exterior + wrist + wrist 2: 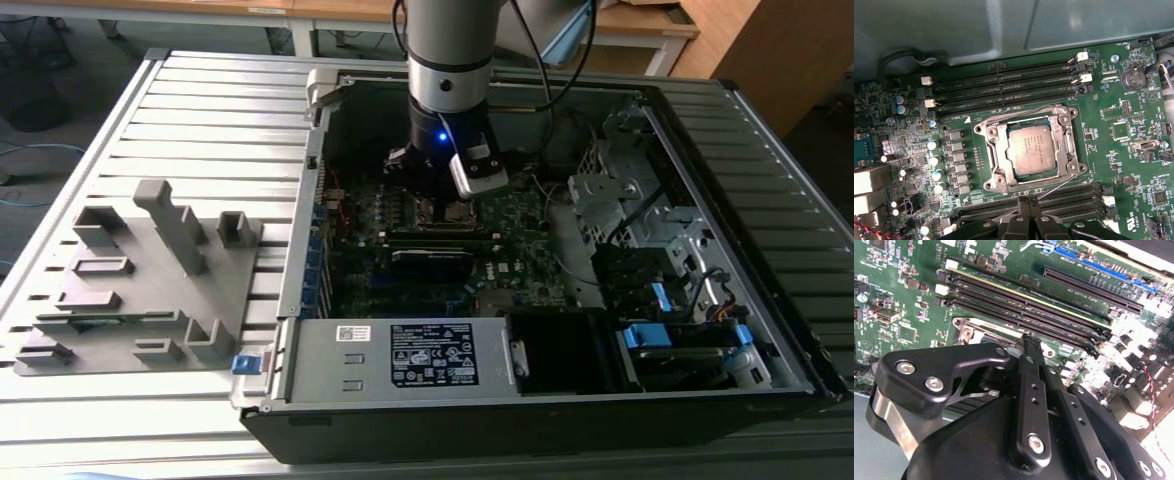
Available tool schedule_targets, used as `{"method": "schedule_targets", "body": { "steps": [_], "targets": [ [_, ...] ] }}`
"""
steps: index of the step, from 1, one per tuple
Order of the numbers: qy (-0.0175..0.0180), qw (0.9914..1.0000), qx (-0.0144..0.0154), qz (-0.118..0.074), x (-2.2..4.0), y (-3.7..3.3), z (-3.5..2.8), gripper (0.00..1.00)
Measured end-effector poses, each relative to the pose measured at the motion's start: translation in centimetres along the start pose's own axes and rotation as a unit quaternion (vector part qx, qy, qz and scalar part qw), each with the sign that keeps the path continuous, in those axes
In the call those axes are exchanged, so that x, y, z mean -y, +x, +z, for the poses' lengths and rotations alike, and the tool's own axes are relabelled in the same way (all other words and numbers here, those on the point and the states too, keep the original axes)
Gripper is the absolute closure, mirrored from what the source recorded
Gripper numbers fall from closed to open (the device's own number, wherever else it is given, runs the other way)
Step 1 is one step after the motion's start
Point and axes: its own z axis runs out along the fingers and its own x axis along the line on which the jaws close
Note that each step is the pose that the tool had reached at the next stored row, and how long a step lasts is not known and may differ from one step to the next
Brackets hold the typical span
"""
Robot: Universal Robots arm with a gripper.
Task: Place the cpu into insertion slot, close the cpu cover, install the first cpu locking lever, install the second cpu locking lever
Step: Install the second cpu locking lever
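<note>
cpu (1029, 150): already sitting flat in the insertion slot (985, 186), cpu cover (995, 156) looks down around it

pincer (1028, 202): fingers pressed together, gripping nothing as far as I can tell

where's what: the socket sits at about 12 o'clock from the tips in the first wrist view, really close

lever wire (1061, 184): thin, slanting, passes just beside the tips

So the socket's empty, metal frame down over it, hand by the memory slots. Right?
Not empty. In the first wrist view the chip already sits in the socket, showing through the opening in the metal frame. The rest holds: the frame is down over it and the hand is by the memory slots.
</note>
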Motion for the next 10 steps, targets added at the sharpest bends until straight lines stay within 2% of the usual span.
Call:
{"method": "schedule_targets", "body": {
  "steps": [3, 10],
  "targets": [
    [-0.0001, 1.00000, 0.0001, 0.000, 0.02, 0.09, 0.09, 0.89],
    [-0.0001, 1.00000, 0.0001, 0.000, 0.21, 1.13, 0.60, 0.89]
  ]
}}
